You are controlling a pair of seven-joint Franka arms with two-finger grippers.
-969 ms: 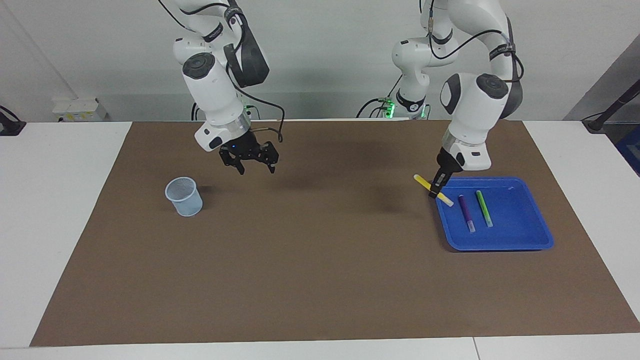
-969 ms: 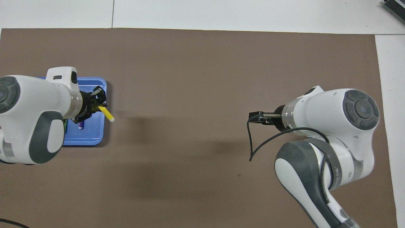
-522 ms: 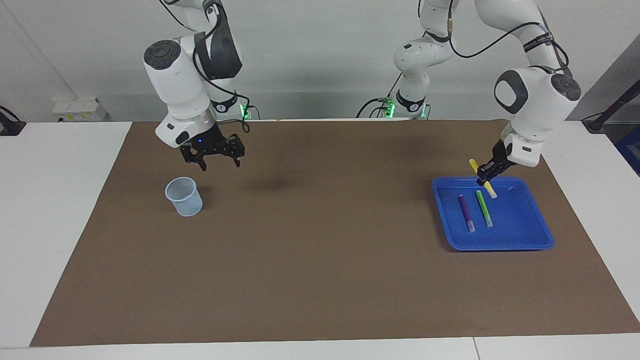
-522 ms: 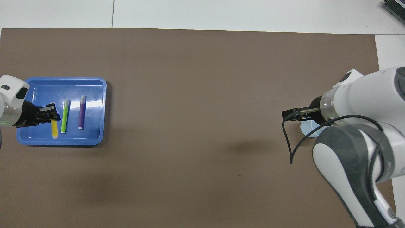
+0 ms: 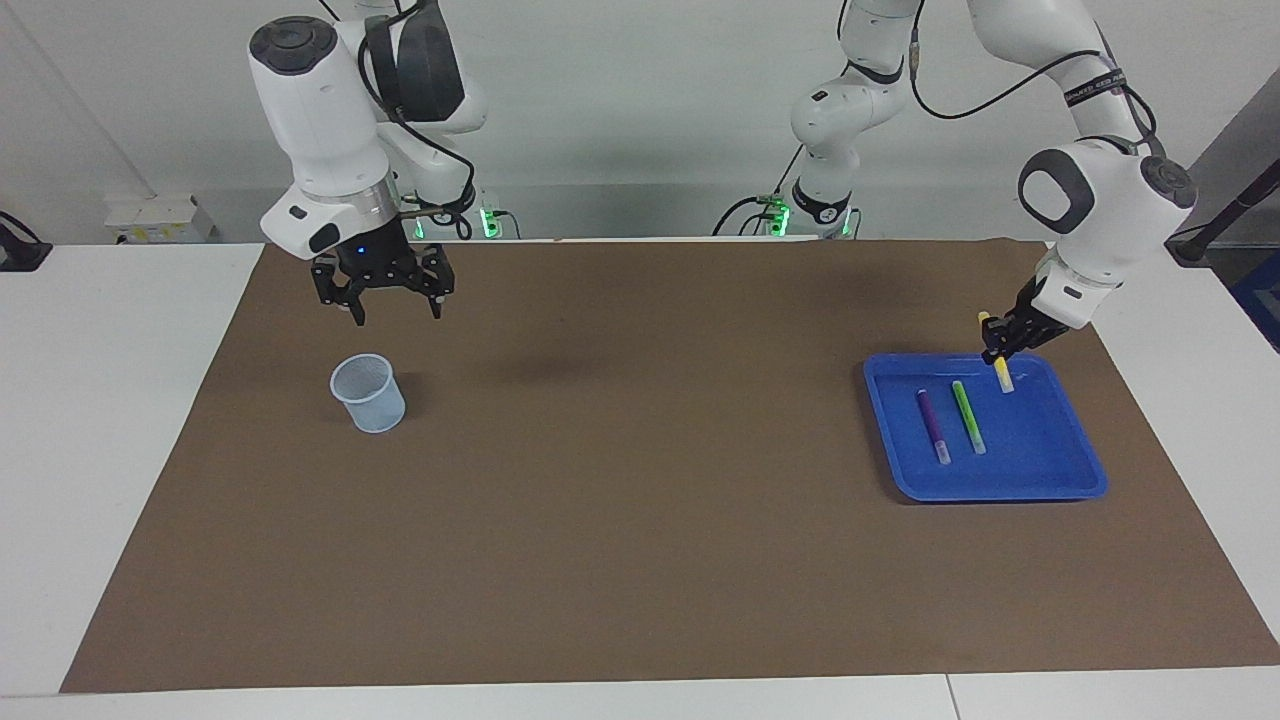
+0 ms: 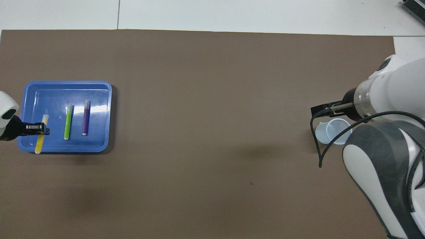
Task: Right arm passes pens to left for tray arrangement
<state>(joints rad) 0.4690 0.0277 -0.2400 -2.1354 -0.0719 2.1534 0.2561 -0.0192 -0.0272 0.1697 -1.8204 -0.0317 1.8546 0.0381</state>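
The blue tray [image 5: 1040, 445] lies toward the left arm's end of the table. A purple pen [image 5: 933, 425] and a green pen [image 5: 967, 416] lie side by side in it. My left gripper [image 5: 1000, 345] is shut on the yellow pen [image 5: 1001, 375] and holds it tilted, whitish end down, over the tray's part nearer to the robots, beside the green pen. In the overhead view the tray [image 6: 96, 93], yellow pen [image 6: 40, 141], green pen [image 6: 68, 122], purple pen [image 6: 86, 118] and left gripper [image 6: 41, 129] show too. My right gripper [image 5: 393, 305] is open and empty in the air near the cup.
A small pale-blue plastic cup [image 5: 368, 392] stands upright toward the right arm's end of the table; it also shows in the overhead view [image 6: 332, 131] under the right gripper [image 6: 323, 109]. A brown mat [image 5: 600, 500] covers the table.
My left gripper carried the yellow pen from the tray's edge across over the tray, past the purple and green pens. My right gripper drew back from the table's middle and rose near the cup.
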